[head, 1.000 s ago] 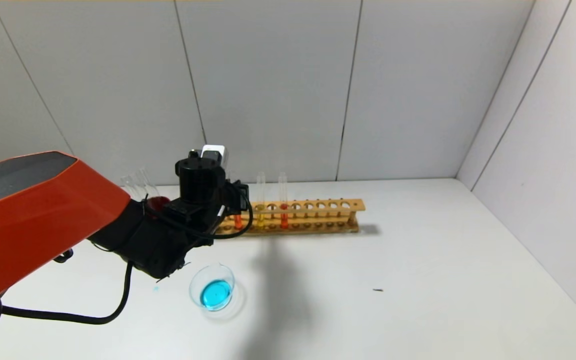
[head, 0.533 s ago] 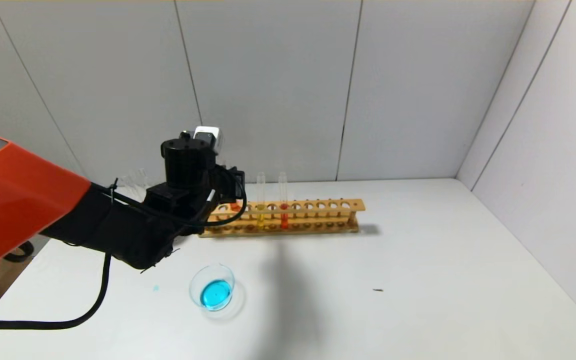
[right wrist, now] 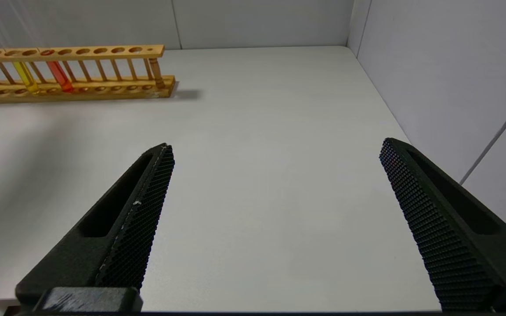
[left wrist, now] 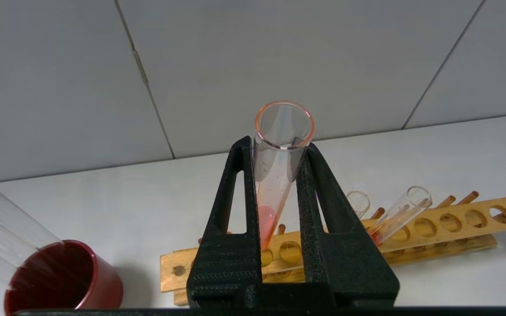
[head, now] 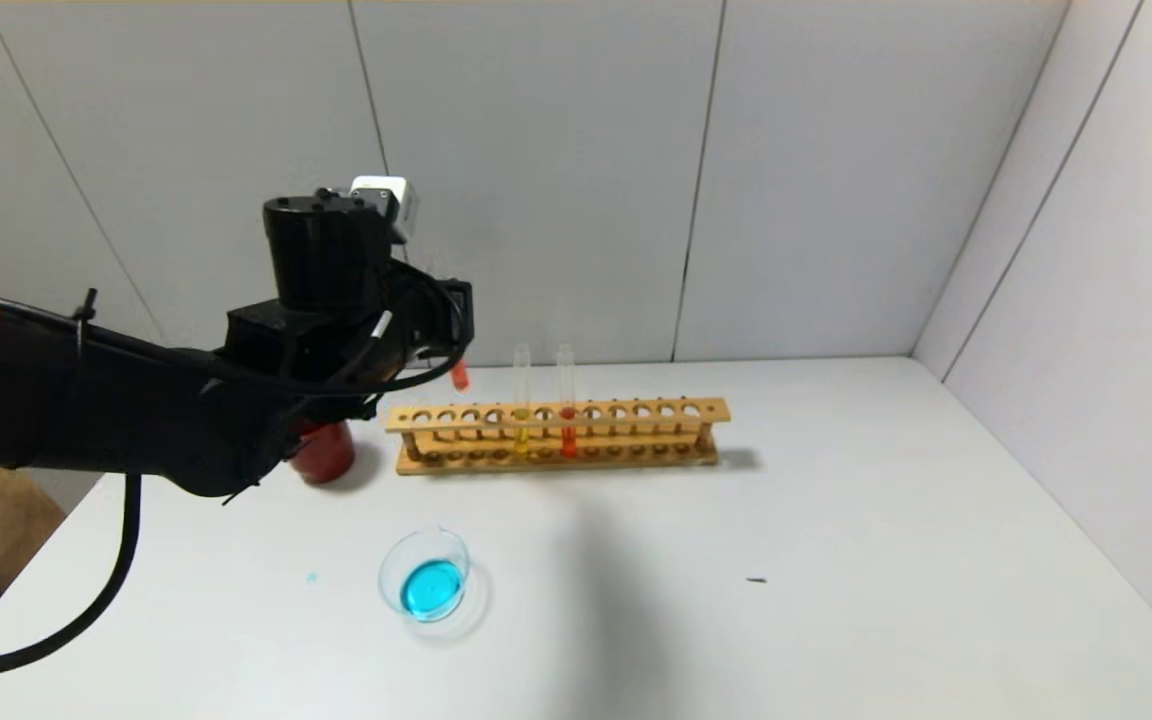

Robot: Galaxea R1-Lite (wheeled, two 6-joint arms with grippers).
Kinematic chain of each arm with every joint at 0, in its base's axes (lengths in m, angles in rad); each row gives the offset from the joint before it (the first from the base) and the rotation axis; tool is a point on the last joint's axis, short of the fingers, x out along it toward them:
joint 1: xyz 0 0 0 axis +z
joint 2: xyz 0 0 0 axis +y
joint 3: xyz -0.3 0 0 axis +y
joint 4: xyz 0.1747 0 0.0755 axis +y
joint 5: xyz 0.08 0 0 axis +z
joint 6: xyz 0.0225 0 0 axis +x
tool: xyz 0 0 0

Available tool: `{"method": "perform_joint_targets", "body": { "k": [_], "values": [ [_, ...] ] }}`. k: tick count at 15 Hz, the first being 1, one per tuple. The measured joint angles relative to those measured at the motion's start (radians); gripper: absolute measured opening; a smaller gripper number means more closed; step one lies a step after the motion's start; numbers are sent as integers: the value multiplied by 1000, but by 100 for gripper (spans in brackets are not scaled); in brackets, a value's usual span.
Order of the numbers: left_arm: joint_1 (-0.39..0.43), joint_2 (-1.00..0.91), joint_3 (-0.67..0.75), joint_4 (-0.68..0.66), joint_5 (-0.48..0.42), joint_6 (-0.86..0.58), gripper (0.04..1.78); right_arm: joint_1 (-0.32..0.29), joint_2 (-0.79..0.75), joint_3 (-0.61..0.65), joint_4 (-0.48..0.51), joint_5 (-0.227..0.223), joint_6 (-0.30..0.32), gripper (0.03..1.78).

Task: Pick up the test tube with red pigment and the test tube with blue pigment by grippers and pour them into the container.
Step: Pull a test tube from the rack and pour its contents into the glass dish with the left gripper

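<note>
Lifted clear of the wooden rack [head: 558, 435] since a second ago, the test tube with red pigment [left wrist: 276, 175] hangs pinched in my left fingers [left wrist: 314, 193], above the rack's left end. Blue already fills the container [head: 425, 574] nearer me; red remains to pour. My right fingers [right wrist: 147, 210] rest spread, idle, over the table's right side.

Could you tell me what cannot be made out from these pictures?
- Head view: the left gripper and most of the red test tube are hidden by the arm's wrist.
- Left wrist view: the dish is out of frame.
- Right wrist view: the right gripper, jaws open; its arm is cut off.
</note>
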Motion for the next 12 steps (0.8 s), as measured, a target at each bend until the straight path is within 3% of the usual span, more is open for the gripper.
{"method": "perform_joint_targets", "body": {
  "k": [7,12],
  "values": [
    [0,-144,-9,214,0,1,30,0,0,0,0,0,0,171],
    [0,-295,64,429,-13,24,30,0,0,0,0,0,0,171]
  ]
}}
